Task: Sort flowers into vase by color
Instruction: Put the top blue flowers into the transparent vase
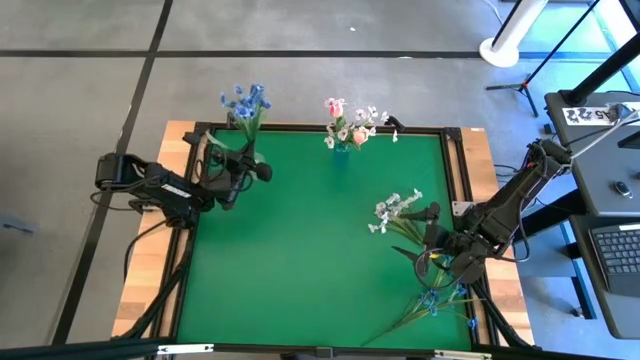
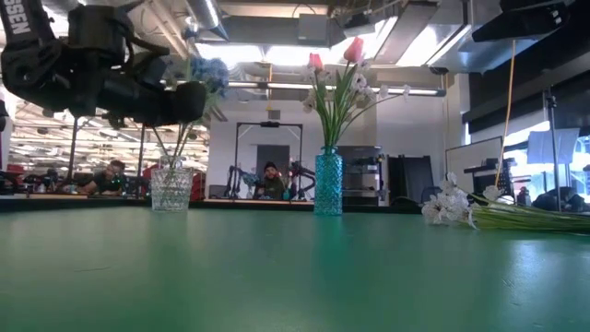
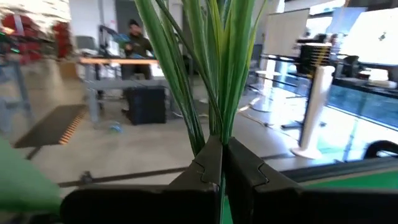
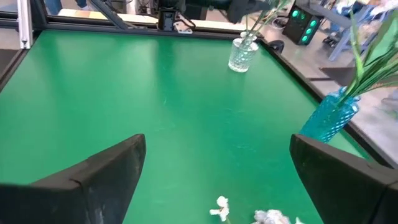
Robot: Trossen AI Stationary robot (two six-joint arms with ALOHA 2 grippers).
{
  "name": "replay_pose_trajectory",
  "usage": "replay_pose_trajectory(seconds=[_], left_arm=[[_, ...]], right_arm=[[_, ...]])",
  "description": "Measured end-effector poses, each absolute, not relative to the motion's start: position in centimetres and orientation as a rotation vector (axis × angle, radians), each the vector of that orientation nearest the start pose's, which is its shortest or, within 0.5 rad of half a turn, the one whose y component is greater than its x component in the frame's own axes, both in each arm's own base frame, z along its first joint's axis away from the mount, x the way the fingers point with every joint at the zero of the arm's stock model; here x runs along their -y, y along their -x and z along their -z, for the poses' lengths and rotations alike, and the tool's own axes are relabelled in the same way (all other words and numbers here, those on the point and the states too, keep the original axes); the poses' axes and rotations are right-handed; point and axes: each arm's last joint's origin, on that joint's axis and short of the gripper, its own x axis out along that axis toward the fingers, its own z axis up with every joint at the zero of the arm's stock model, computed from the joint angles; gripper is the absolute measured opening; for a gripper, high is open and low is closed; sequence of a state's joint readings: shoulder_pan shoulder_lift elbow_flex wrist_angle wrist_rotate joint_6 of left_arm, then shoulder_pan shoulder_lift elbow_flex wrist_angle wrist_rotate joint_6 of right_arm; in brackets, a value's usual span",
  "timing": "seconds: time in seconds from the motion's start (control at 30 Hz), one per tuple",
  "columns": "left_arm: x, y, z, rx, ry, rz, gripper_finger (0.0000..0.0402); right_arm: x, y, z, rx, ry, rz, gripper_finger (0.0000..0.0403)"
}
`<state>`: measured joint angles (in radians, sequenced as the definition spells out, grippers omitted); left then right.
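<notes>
A clear glass vase (image 2: 171, 189) at the table's far left holds blue flowers (image 1: 246, 100). My left gripper (image 3: 222, 146) hovers level just above that vase (image 4: 242, 55), shut on green stems. A blue vase (image 2: 328, 184) at the far middle holds pink tulips (image 2: 353, 49) and white blossoms. More flowers lie flat on the green table at the near right: a white spray (image 1: 397, 208) and blue ones (image 1: 440, 298). My right gripper (image 1: 432, 262) hangs wide open above them, touching nothing. My left gripper pinches a bundle of green stems and leaves (image 3: 214, 118) between its two fingers. The fingers come in level, lying across the stems, which stand upright above them. Blue blossoms (image 2: 209, 72) show beside the gripper, and stems (image 2: 175, 148) run down from it into the clear vase.
A black frame (image 1: 455, 180) rims the green table. Free green surface lies between the two vases and the near edge. People (image 2: 270, 180) sit at desks beyond the far edge. A laptop (image 1: 620, 255) stands on a side desk to the right.
</notes>
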<state>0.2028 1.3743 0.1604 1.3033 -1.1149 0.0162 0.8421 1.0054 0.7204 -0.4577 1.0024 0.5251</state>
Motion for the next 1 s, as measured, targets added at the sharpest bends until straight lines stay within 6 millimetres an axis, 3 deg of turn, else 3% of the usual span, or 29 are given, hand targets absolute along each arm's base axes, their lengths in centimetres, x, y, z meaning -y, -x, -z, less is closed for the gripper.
replay_pose_trajectory(seconds=[0.27, 1.0], left_arm=[[-6.8, -18.1, -15.2, 0.065, 0.102, -1.282, 0.0000], [-9.2, -17.6, -15.2, 0.099, 0.170, -1.206, 0.0000]], right_arm=[[-12.7, -14.6, -25.9, -0.381, 0.086, 0.267, 0.0397], [-12.7, -14.6, -25.9, -0.379, 0.110, 0.270, 0.0397]])
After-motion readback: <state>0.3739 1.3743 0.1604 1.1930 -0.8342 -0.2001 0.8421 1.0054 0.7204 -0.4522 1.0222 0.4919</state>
